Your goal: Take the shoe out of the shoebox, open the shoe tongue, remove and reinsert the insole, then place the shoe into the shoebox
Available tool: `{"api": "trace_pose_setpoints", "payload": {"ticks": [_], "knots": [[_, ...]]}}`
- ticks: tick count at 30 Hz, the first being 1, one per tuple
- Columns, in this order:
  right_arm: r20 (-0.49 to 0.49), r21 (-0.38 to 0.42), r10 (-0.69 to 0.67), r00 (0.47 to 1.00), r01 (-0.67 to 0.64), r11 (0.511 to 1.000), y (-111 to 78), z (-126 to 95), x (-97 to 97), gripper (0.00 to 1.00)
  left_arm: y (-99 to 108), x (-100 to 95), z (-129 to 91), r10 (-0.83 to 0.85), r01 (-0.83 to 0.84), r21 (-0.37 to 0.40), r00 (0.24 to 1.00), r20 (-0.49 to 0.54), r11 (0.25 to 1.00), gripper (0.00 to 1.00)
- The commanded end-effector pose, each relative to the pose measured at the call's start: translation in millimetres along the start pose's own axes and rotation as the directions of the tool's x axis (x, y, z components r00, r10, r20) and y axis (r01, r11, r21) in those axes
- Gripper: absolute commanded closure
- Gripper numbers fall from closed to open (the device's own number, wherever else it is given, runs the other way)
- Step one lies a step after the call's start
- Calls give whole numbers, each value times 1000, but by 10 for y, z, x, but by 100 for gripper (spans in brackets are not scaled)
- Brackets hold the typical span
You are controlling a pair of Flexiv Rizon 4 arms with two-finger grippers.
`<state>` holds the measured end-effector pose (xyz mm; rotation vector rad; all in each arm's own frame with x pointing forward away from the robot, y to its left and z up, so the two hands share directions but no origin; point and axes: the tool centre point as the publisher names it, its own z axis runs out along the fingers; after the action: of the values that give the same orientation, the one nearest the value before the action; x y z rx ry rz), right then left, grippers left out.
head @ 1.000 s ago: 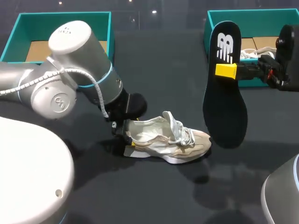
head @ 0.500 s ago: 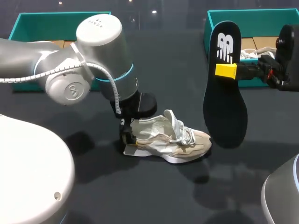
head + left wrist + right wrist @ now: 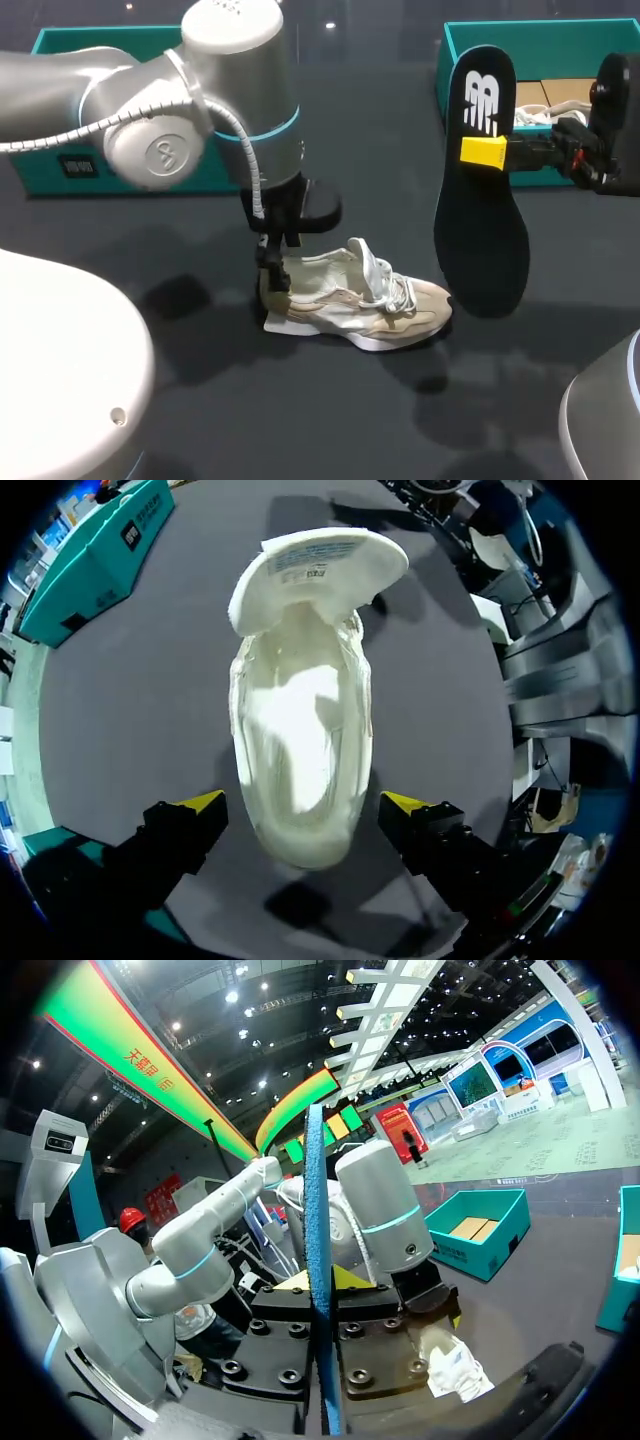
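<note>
A beige and white shoe [image 3: 355, 300] stands on its sole on the dark table, toe to the right. Seen from the left wrist, the shoe [image 3: 305, 750] has its tongue [image 3: 320, 565] folded outward and shows a pale empty inside. My left gripper [image 3: 272, 278] hangs over the heel, open, its yellow fingertips [image 3: 205, 802] either side of the heel without touching it. My right gripper [image 3: 487, 152] is shut on the black insole [image 3: 480, 230], which it holds upright in the air right of the shoe. In the right wrist view the insole [image 3: 318, 1260] appears edge-on between the fingers.
A teal shoebox [image 3: 30, 170] stands at the back left, behind my left arm. A second teal shoebox [image 3: 560, 28] at the back right holds brown paper and something white. The left arm's big elbow joint [image 3: 160, 150] looms above the table's left half.
My left arm has swung right and stood up more steeply over the shoe's heel, uncovering the left box's front. The right arm and the insole have not moved.
</note>
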<state>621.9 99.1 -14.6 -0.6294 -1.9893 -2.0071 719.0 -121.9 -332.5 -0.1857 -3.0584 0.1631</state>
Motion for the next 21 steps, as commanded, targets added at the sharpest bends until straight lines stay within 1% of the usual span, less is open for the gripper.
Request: {"api": "trace_pose_setpoints", "payload": {"ticks": [1,4,6,11,15,21], "knots": [[9,-4,1,1000,-1,1000,-35,-11,42,100,-69,-16,-67,-6,6,-13,1000,22,1000,0],[9,-4,1,1000,-1,1000,-35,-11,42,100,-127,-69,-115,-12,13,-16,999,51,1000,0],[9,-4,1,1000,-1,1000,-35,-11,42,100,-167,-143,-114,-20,21,-19,998,57,1000,0],[9,-4,1,1000,-1,1000,-35,-11,42,100,-257,-316,-88,-18,19,-4,999,51,1000,0],[9,-4,1,1000,-1,1000,-35,-11,42,100,-360,-390,-27,-8,8,3,999,49,1000,0],[9,-4,1,1000,-1,1000,-35,-11,42,100,-487,-471,151,0,1,-9,999,40,1000,0]]}}
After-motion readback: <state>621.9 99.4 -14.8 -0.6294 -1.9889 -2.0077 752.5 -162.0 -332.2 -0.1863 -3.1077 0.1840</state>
